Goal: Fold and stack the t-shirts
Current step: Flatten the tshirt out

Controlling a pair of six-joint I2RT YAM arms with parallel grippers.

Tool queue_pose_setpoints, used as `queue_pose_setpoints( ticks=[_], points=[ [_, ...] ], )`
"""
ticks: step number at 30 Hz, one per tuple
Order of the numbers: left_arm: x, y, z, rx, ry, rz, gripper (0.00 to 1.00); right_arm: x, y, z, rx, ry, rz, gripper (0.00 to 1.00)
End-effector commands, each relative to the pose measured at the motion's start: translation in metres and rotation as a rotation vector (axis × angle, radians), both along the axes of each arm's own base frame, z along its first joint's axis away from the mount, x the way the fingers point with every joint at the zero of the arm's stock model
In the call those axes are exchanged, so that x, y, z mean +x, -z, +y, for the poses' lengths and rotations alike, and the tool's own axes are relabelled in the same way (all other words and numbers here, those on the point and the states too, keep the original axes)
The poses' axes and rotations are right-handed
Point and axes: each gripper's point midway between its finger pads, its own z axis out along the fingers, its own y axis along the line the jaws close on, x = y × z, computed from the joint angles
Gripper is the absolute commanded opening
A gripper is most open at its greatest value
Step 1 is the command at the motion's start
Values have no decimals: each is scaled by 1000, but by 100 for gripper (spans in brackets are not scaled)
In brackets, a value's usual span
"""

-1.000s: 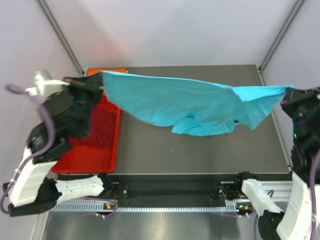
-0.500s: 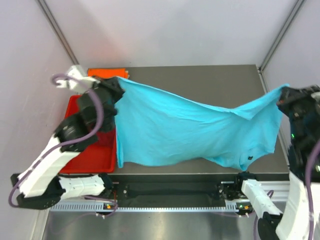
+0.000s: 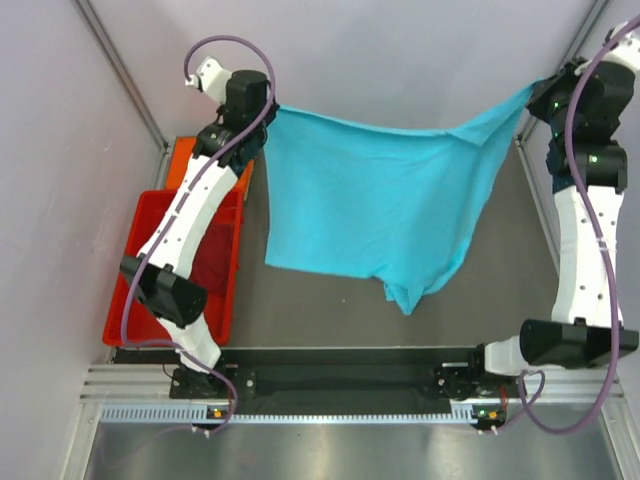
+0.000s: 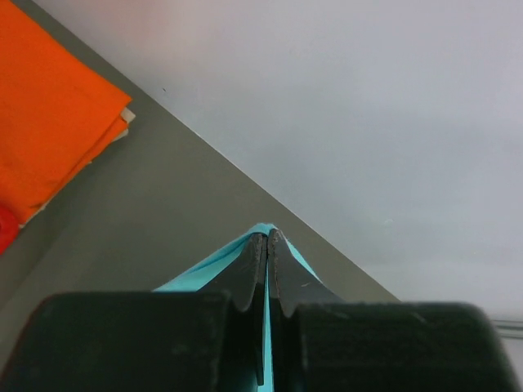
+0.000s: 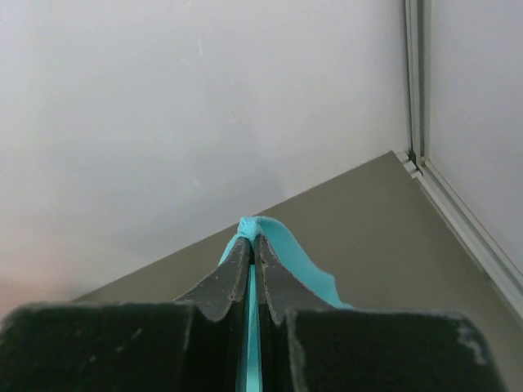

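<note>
The turquoise-blue t-shirt hangs spread between both grippers over the far half of the grey table, its lower edge drooping to a point at the right. My left gripper is shut on the shirt's upper left corner, and the right gripper is shut on the upper right corner. In the left wrist view the jaws pinch turquoise cloth. The right wrist view shows the same: closed tips with cloth bunched over them. A folded orange t-shirt lies at the table's back left corner. Dark maroon cloth lies in the tray.
A red plastic tray sits along the table's left edge, partly under the left arm. Light walls with metal posts enclose the back and sides. The right arm stands tall along the table's right edge.
The left arm has come down and both arms have swung to the far side, carrying the turquoise shirt over the table. It went from stretched higher up to hanging spread out.
</note>
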Motion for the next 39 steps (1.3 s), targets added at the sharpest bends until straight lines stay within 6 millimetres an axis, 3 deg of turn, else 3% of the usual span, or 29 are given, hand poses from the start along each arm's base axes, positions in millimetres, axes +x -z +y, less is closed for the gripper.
queue_pose_setpoints(
  ticks=[1,3,5,7,8,9,11,12,14,15,16,17,18,20,21,24,27,31,34,37,39],
  points=[
    [8,-54,-5,-166,80,-141,0,1,-71,-12,-74,7,-191,0],
    [5,-71,-4,-172,91,-189,0,-3,-82,-16,-92,21,-206,0],
    [-2,-76,-5,-174,104,-199,0,-9,-88,-21,-93,46,-213,0],
    [-17,-88,-2,-181,113,-226,0,-29,-105,-24,-101,76,-240,0],
    [-20,-79,-3,-172,115,-208,0,-39,-111,-30,-106,115,-249,0],
    [-35,-94,3,-185,116,-245,0,-61,-123,-31,-113,141,-277,0],
    [-49,-94,7,-192,121,-254,0,-90,-136,-40,-121,216,-307,0],
    [-70,-116,12,-218,138,-312,0,-120,-149,-39,-125,237,-348,0],
    [-88,-122,11,-232,171,-331,0,-153,-158,-43,-128,288,-377,0],
    [-111,-140,14,-251,207,-377,0,-169,-159,-43,-123,303,-380,0],
    [-123,-146,14,-259,227,-398,0,-204,-169,-40,-110,319,-432,0],
    [-144,-153,17,-276,250,-422,0,-221,-167,-42,-98,345,-436,0],
    [-154,-156,18,-291,266,-432,0,-254,-174,-38,-89,356,-489,0],
    [-183,-161,21,-343,314,-457,0,-288,-174,-40,-68,400,-525,0],
    [-191,-162,21,-355,331,-463,0,-316,-173,-38,-59,415,-555,0],
    [-220,-161,13,-373,438,-460,0,-364,-172,-41,-30,470,-616,0],
    [-238,-156,12,-385,485,-443,0,-392,-167,-46,-20,511,-638,0],
    [-241,-151,8,-370,510,-421,0,-397,-156,-66,-12,609,-594,0],
    [-224,-133,4,-326,492,-368,0,-374,-152,-76,-52,633,-546,0],
    [-190,-96,3,-260,418,-279,0,-315,-136,-82,-138,640,-447,0],
    [-165,-69,1,-209,370,-221,0,-253,-114,-78,-217,625,-358,0]
  ],
)
